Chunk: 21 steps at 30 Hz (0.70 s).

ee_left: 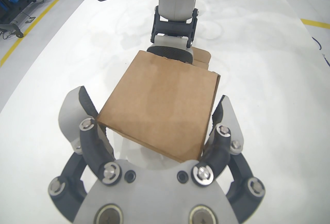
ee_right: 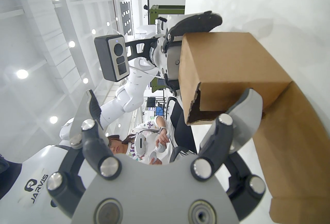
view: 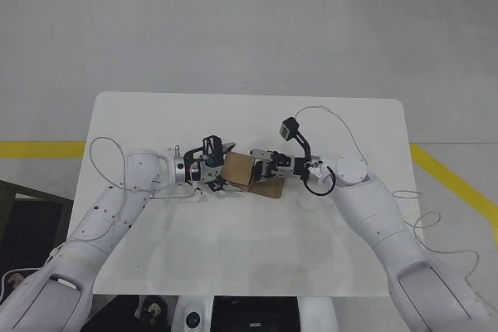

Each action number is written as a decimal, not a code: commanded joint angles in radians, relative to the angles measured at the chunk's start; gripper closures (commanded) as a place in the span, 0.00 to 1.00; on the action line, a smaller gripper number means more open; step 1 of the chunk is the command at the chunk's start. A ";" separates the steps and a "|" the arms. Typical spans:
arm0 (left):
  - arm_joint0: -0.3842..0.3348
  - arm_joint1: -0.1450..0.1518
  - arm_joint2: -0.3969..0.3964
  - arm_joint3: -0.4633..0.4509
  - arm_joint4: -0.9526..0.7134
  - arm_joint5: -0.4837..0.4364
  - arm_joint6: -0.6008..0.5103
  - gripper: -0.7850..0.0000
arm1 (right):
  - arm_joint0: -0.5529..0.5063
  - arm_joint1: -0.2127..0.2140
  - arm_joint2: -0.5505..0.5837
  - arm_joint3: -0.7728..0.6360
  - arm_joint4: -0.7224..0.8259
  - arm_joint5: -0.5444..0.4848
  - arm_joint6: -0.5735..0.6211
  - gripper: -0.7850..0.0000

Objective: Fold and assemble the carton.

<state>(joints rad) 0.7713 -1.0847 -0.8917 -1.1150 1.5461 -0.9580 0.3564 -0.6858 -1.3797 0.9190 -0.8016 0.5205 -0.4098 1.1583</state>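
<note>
Currently carton [view: 242, 170] sits centre of table [view: 232, 249]; left gripper [ee_left: 154, 100] open around its 9 o'clock end, right gripper [view: 262, 164] spread wide at 3 o'clock, one finger against the open end. Loose flap [view: 270, 189] trails toward 5 o'clock. Best: clamp firm, press flap inward squarely.

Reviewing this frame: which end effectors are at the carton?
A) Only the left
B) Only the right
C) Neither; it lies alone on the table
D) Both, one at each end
D: the carton sits between the fingers of the left end effector, while the right end effector, spread open, has one finger at the carton's opposite end.
</note>
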 commanded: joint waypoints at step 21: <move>0.003 0.000 -0.003 0.004 -0.003 -0.002 -0.010 0.00 | 0.036 -0.040 -0.036 0.066 0.044 0.030 0.019 0.00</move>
<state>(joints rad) 0.7746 -1.0850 -0.8947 -1.1109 1.5431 -0.9596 0.3464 -0.6506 -1.4191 0.8834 -0.7379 0.5643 -0.3784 1.1763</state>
